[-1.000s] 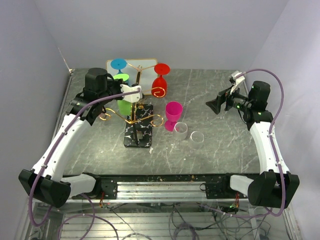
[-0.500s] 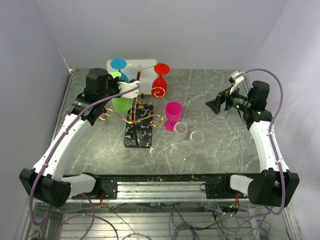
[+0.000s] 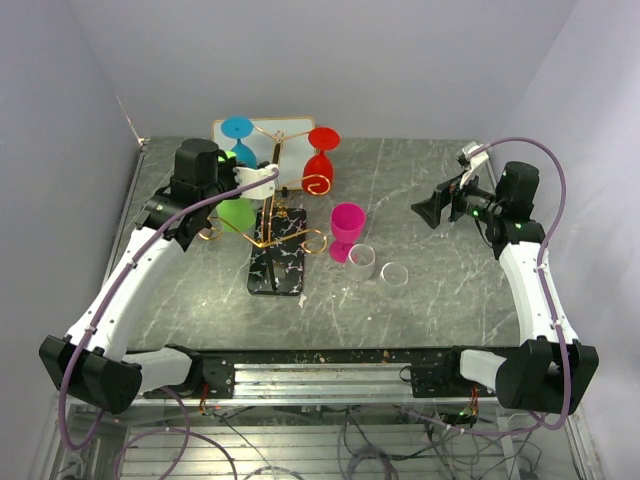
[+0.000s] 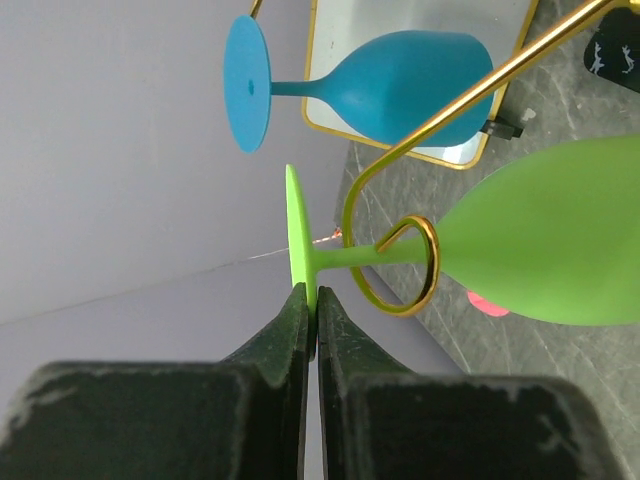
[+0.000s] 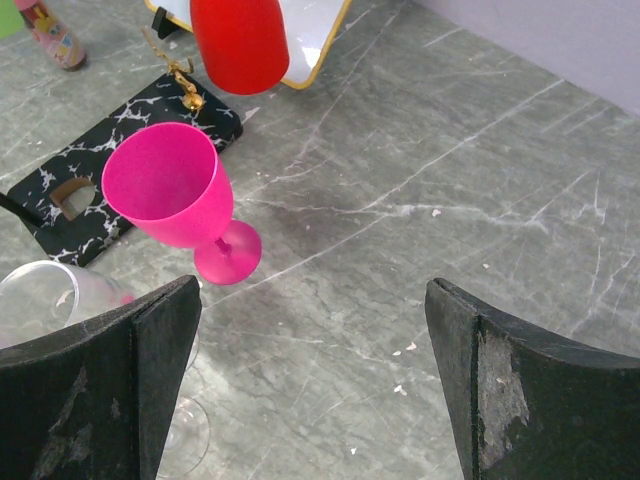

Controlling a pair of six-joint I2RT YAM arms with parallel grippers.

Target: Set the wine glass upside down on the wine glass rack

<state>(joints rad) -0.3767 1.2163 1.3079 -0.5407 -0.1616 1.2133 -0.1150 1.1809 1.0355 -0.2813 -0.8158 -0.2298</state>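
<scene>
Over on the left, the left pincer [image 4: 312, 300] is pressed together on the foot of the green wine glass [image 4: 540, 245], the thin disc nipped edge-on between its two black fingers. The glass's stem passes through the ring at the curled end of one gold arm of the wine glass rack [image 3: 278, 262]. Its foot is up by the pincer and its bowl hangs lower, at about nine o'clock from the gold post. Whether the arm already carries the glass's weight, I cannot tell.

Further back, near eleven o'clock from the post, a blue glass [image 3: 238, 128] hangs foot-up from another arm. Behind it, a white tray [image 3: 290, 128] with a gold rim sits at the far side of the desk [image 3: 430, 290]. The rack's black, white-veined base stretches from the post toward six o'clock. A red glass [image 3: 320, 165] hangs bowl-down at roughly one o'clock from the post.

Just right of the base, around three o'clock, a pink glass [image 5: 170, 190] stands upright on the grey desk with its mouth open to the ceiling. Two clear glasses [image 3: 362, 262] sit close together beside it, toward four o'clock.

Far to the right, well apart from all the glasses, the right pincer [image 5: 320, 380] hangs above the desk. Its fingers are spread wide with nothing between them, and it faces nine o'clock toward the pink glass.
</scene>
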